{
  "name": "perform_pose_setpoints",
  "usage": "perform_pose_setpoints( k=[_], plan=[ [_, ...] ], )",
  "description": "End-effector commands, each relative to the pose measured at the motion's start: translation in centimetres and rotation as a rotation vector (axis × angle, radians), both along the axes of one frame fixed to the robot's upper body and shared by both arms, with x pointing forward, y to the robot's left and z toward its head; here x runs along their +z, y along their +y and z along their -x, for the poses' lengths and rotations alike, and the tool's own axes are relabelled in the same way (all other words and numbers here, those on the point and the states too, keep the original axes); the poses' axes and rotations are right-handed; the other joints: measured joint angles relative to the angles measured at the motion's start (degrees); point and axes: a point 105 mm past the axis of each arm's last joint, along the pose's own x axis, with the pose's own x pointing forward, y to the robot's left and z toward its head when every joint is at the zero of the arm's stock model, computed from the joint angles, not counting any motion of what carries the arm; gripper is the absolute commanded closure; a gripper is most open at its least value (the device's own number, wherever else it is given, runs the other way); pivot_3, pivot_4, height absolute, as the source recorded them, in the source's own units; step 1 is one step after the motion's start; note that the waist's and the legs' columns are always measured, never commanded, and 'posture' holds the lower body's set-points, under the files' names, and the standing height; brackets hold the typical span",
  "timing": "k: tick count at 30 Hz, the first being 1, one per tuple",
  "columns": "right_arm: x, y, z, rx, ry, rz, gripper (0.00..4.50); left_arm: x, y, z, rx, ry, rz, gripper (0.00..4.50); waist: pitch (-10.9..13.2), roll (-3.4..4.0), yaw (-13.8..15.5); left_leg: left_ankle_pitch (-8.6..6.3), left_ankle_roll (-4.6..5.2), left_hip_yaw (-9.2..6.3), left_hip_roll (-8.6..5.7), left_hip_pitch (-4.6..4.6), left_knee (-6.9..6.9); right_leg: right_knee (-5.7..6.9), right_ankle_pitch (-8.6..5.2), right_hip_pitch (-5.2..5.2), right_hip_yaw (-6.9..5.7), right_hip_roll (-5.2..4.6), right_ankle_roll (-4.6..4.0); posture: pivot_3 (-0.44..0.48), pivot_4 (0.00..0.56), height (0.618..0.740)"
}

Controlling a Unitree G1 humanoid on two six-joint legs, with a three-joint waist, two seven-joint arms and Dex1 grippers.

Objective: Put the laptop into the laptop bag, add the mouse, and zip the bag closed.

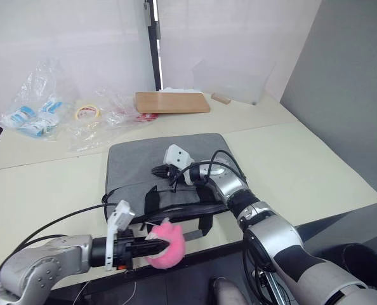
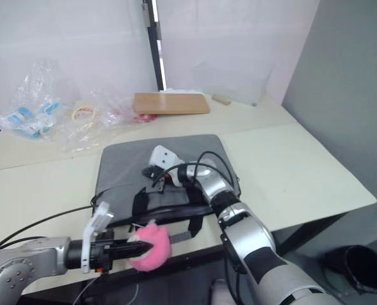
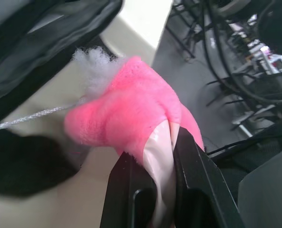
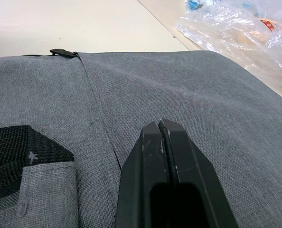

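Flat on the table, the grey laptop bag (image 1: 144, 162) has 2 black handles.

No text, label, brand, number or sign can be read anywhere in these views. The packets inside the clear plastic bags (image 1: 33, 108), far beyond both grippers, carry blue and white printing, but it is too small to make out. The laptop bag (image 4: 188, 95) shows plain grey fabric.
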Motion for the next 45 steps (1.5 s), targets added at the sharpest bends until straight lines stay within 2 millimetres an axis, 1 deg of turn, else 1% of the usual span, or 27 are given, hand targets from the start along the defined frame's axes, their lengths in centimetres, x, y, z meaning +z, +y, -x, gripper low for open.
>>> perform_pose_setpoints(
  k=[1, 4, 7, 9, 11, 13, 18, 20, 22, 23, 24, 28, 31, 33, 35, 36, 37, 40, 42, 44, 45],
  plan=[
    [-5.2, -0.8, 1.2, -0.014, 0.152, 0.123, 4.50, 1.3, -2.4, 0.1, -0.076, -0.061, 0.063, 4.47, -0.1, 0.08, 0.0, 0.00, 0.00, 0.00, 0.00, 0.00, 0.00, -0.01, 0.00, 0.00, 0.00, 0.00, 0.00, 0.000, 0.150, 0.740],
    [-5.2, -0.7, 1.2, -0.012, 0.151, 0.124, 4.50, 1.5, -4.1, -0.5, -0.096, -0.082, 0.089, 4.47, -0.1, 0.14, 0.2, 0.00, 0.00, 0.00, 0.02, 0.00, 0.00, 0.00, 0.00, 0.01, 0.01, 0.00, -0.01, 0.000, 0.150, 0.740],
    [-5.1, -0.7, 1.2, -0.011, 0.151, 0.124, 4.50, 1.3, -5.2, -0.9, -0.104, -0.089, 0.099, 4.47, -0.1, 0.14, 0.1, 0.00, 0.00, 0.01, 0.01, 0.00, 0.00, -0.02, 0.00, 0.03, 0.04, -0.01, -0.01, 0.000, 0.150, 0.740],
    [-5.1, -0.7, 1.2, -0.011, 0.151, 0.124, 4.50, 1.1, -5.6, -1.0, -0.105, -0.091, 0.100, 4.47, -0.2, 0.18, 0.1, 0.00, 0.00, 0.01, 0.05, 0.01, -0.01, -0.02, -0.01, 0.02, 0.06, 0.03, -0.01, 0.000, 0.150, 0.740],
    [-5.1, -0.8, 1.1, -0.012, 0.151, 0.123, 4.50, 1.0, -5.4, -1.5, -0.072, -0.105, 0.097, 4.47, -0.2, 0.18, 0.2, 0.00, 0.00, 0.01, 0.06, 0.01, -0.02, -0.02, -0.01, 0.02, 0.07, 0.04, -0.02, 0.000, 0.150, 0.740],
    [-5.0, -0.9, 1.1, -0.014, 0.151, 0.123, 4.50, 0.9, -4.8, -2.0, -0.027, -0.110, 0.095, 3.57, -0.2, 0.18, 0.3, 0.00, 0.00, 0.01, 0.05, 0.01, -0.01, -0.02, -0.01, 0.02, 0.08, 0.03, -0.02, 0.000, 0.150, 0.740],
    [-4.9, -0.8, 1.0, -0.014, 0.150, 0.115, 4.50, 0.5, -3.9, -2.0, 0.026, -0.141, 0.060, 1.88, -0.2, 0.19, 0.3, 0.00, 0.00, 0.01, 0.07, 0.04, -0.04, -0.02, -0.02, 0.01, 0.09, 0.06, -0.02, 0.000, 0.150, 0.740],
    [-4.8, -0.7, 1.0, -0.013, 0.149, 0.115, 4.50, 0.6, -3.4, -1.9, 0.045, -0.157, 0.052, 1.29, -0.2, 0.20, 0.3, 0.00, 0.00, 0.02, 0.08, 0.04, -0.05, -0.02, -0.02, 0.01, 0.09, 0.07, -0.03, 0.000, 0.150, 0.740],
    [-4.8, -0.7, 1.0, -0.012, 0.148, 0.114, 4.50, 0.8, -2.6, -1.5, 0.059, -0.161, 0.042, 0.52, -0.2, 0.20, 0.3, 0.00, 0.00, 0.01, 0.09, 0.04, -0.06, -0.02, -0.03, 0.01, 0.09, 0.08, -0.03, 0.000, 0.150, 0.740],
    [-4.8, -0.7, 1.0, -0.012, 0.148, 0.113, 4.50, 0.9, -2.1, -1.1, 0.060, -0.159, 0.034, 0.23, -0.2, 0.20, 0.2, -0.01, 0.00, 0.02, 0.09, 0.03, -0.06, -0.02, -0.03, -0.01, 0.10, 0.10, -0.04, 0.000, 0.150, 0.740],
    [-4.7, -0.7, 1.0, -0.011, 0.147, 0.113, 4.50, 1.0, -1.6, -0.8, 0.063, -0.157, 0.027, 0.03, -0.1, 0.22, 0.2, -0.01, -0.02, 0.02, 0.13, 0.04, -0.06, -0.01, -0.04, -0.01, 0.11, 0.13, -0.05, 0.000, 0.150, 0.740],
    [-4.5, -0.6, 0.9, -0.011, 0.144, 0.107, 4.50, 1.4, 0.5, 0.8, 0.073, -0.132, -0.008, 0.03, -0.1, 0.28, 0.3, -0.03, -0.05, 0.02, 0.18, 0.08, -0.13, -0.01, -0.10, -0.02, 0.10, 0.19, -0.13, 0.000, 0.150, 0.740],
    [-4.2, -0.5, 0.9, -0.010, 0.140, 0.096, 4.50, 1.9, 1.8, 1.6, 0.088, -0.129, -0.032, 0.03, -0.1, 0.38, 0.4, -0.05, -0.08, 0.01, 0.21, 0.08, -0.16, 0.02, -0.13, -0.04, 0.08, 0.22, -0.17, 0.000, 0.150, 0.740],
    [-2.9, -0.2, 0.5, -0.017, 0.121, 0.041, 4.50, 2.6, 3.8, 1.9, 0.135, -0.139, -0.061, 0.03, -0.1, 0.38, 0.3, -0.06, -0.08, 0.01, 0.21, 0.09, -0.16, 0.01, -0.14, -0.03, 0.08, 0.23, -0.18, 0.000, 0.150, 0.740],
    [-1.4, 0.2, 0.2, -0.021, 0.107, -0.022, 4.50, 3.3, 5.2, 2.1, 0.167, -0.149, -0.073, 0.03, 0.0, 0.44, 0.1, -0.10, -0.15, 0.03, 0.29, 0.06, -0.16, 0.05, -0.19, -0.10, 0.10, 0.34, -0.26, 0.000, 0.150, 0.740],
    [0.3, 0.6, 0.0, -0.020, 0.108, -0.105, 4.50, 3.6, 6.0, 2.0, 0.188, -0.171, -0.093, 0.03, 0.0, 0.50, 0.2, -0.11, -0.16, 0.00, 0.31, 0.06, -0.17, 0.05, -0.21, -0.10, 0.07, 0.35, -0.29, 0.000, 0.150, 0.740],
    [2.8, 1.0, -0.1, -0.009, 0.097, -0.211, 4.50, 4.1, 7.1, 1.8, 0.212, -0.195, -0.118, 0.03, 0.1, 0.52, 0.2, -0.11, -0.17, 0.01, 0.31, 0.05, -0.18, 0.03, -0.22, -0.11, 0.04, 0.36, -0.30, 0.000, 0.150, 0.740],
    [8.2, 1.0, -0.5, -0.002, 0.101, -0.433, 4.50, 5.0, 9.1, 1.2, 0.254, -0.244, -0.164, 0.03, 0.4, 0.65, 0.0, -0.10, -0.17, 0.00, 0.31, -0.34, -0.12, 0.06, -0.22, -0.46, 0.05, 0.38, -0.32, 0.000, 0.150, 0.740],
    [11.6, 0.5, -0.6, 0.001, 0.117, -0.543, 4.50, 5.7, 9.9, 0.6, 0.271, -0.271, -0.175, 0.03, 0.5, 0.88, -0.1, -0.08, -0.21, 0.00, 0.26, -0.96, 0.02, 0.17, -0.20, -1.11, 0.03, 0.35, -0.35, 0.000, 0.150, 0.740],
    [15.2, -0.5, 0.0, 0.037, 0.118, -0.629, 4.50, 6.5, 10.5, -0.3, 0.269, -0.321, -0.199, 0.03, 0.6, 0.95, -0.1, -0.06, -0.24, -0.02, 0.18, -1.32, 0.07, 0.38, -0.20, -1.62, -0.11, 0.23, -0.36, 0.000, 0.150, 0.740],
    [16.5, -1.1, 0.6, 0.061, 0.112, -0.644, 4.50, 6.9, 10.8, -0.8, 0.271, -0.348, -0.213, 0.03, 0.6, 1.00, -0.1, -0.06, -0.25, -0.03, 0.13, -1.62, 0.25, 0.54, -0.22, -1.97, -0.18, 0.19, -0.38, 0.000, 0.150, 0.740]
  ],
)
